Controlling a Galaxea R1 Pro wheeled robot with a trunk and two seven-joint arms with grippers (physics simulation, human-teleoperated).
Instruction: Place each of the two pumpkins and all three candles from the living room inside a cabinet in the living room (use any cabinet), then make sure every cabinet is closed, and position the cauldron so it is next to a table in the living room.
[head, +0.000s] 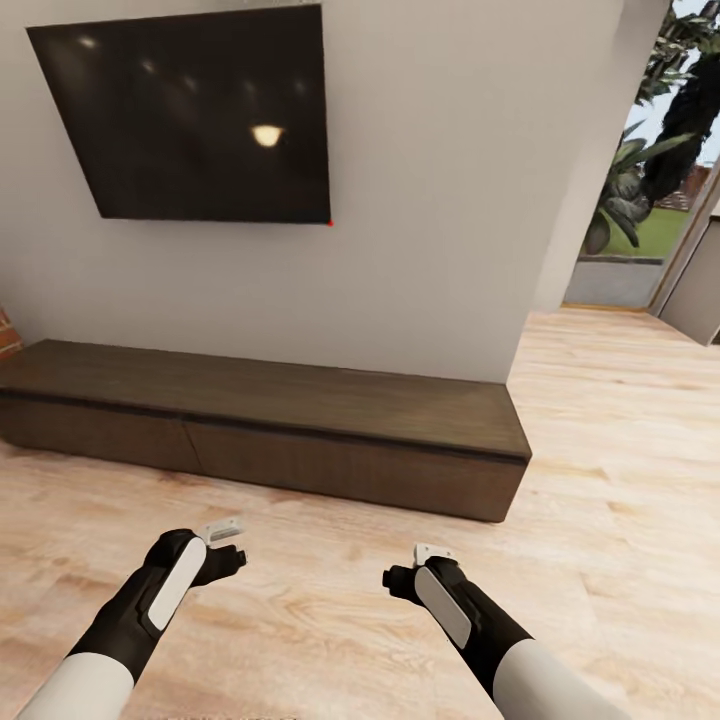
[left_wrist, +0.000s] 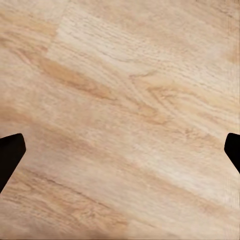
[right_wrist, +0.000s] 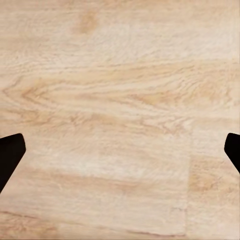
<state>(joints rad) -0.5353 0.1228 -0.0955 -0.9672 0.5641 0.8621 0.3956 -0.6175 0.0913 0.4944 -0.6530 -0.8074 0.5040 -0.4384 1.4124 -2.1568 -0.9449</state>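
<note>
Both arms hang low over the wood floor (head: 330, 620). Left claw (head: 232, 553) released, fingers spread wide with bare floor between them; right claw (head: 398, 578) likewise released, grasping nothing. Cabinet (head: 300, 440) sits ahead of both claws, against the wall under the TV (head: 190, 110), all fronts shut.

Risks, as judged: fronts are flat and handleless, so a claw may slip trying to pull one open. Driving in close with arms this low could ram a claw into the cabinet face.
</note>
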